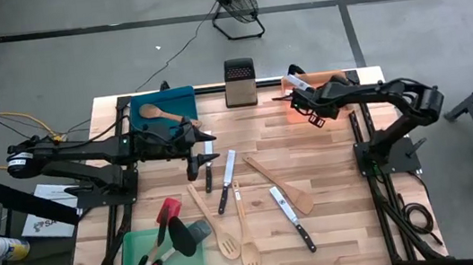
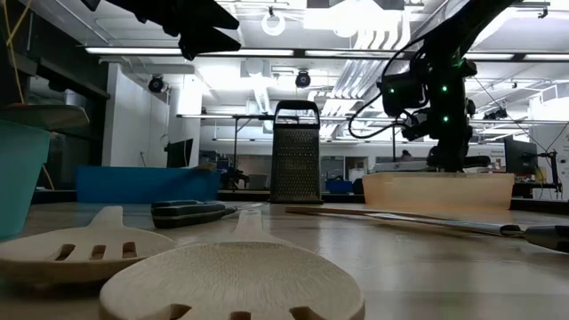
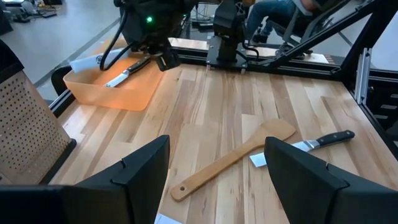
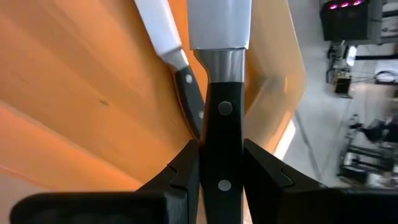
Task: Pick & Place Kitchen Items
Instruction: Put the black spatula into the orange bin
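Knife (image 4: pixel 222 93), black handle pinched between right gripper (image 4: pixel 221 165) fingers, hung over orange tray (image 1: pixel 299 109) at table's 1 o'clock, beside a knife already inside | Step: placing | Next: open, release into tray | Left gripper (image 3: pixel 217 180) wide open, empty, over knives just left of centre

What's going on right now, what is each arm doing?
Right gripper shut on knife, over orange tray. Left gripper open, empty, above table just left of centre. Another knife already in the tray.

Bare table (image 1: pixel 334 152) between box grater (image 1: pixel 239 82) and orange tray (image 1: pixel 298 107) lies open.
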### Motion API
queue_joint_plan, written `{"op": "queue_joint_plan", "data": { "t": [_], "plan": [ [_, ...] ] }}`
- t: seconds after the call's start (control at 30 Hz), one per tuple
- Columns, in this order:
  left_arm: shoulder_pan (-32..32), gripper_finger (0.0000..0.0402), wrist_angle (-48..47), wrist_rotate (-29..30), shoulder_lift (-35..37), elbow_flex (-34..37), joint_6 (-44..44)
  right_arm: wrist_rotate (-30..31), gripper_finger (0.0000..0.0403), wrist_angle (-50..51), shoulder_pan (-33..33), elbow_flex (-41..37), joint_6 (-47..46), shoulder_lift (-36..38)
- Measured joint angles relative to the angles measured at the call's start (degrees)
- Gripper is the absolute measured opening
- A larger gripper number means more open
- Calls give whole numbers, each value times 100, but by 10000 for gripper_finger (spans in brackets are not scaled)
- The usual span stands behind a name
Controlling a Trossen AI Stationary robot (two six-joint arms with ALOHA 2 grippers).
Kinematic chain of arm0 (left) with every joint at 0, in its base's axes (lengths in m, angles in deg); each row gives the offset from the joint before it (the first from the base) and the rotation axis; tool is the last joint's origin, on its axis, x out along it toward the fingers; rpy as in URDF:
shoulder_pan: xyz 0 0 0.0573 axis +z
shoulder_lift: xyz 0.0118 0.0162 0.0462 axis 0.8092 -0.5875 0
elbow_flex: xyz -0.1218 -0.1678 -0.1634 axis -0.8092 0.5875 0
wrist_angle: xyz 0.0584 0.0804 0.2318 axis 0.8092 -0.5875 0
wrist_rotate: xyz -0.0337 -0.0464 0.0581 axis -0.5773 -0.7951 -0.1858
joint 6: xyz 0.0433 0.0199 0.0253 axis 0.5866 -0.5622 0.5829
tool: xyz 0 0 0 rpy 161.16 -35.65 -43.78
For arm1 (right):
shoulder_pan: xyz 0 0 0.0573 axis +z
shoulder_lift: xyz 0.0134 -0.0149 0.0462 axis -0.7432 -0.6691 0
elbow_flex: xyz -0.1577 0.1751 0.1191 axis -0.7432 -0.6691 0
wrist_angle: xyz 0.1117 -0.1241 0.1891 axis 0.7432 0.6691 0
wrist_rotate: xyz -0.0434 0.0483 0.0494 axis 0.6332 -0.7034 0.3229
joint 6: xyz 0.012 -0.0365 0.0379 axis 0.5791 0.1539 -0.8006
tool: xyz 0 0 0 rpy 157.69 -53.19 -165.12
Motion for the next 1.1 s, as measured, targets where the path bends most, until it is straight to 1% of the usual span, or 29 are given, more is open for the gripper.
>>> {"op": "queue_joint_plan", "data": {
  "t": [0.23,0.5,0.77,1.1],
  "plan": [
    [-1,257,-30,0,0,0,0,45,81,340,-302,0,321,-79],
    [1,257,-39,0,0,0,-2,16,81,155,-559,0,788,-80],
    [-1,257,-39,0,0,0,-2,-707,81,-483,-554,0,1560,-80],
    [0,257,-81,0,0,0,-17,-808,91,-556,-556,0,1811,-80]
  ]
}}
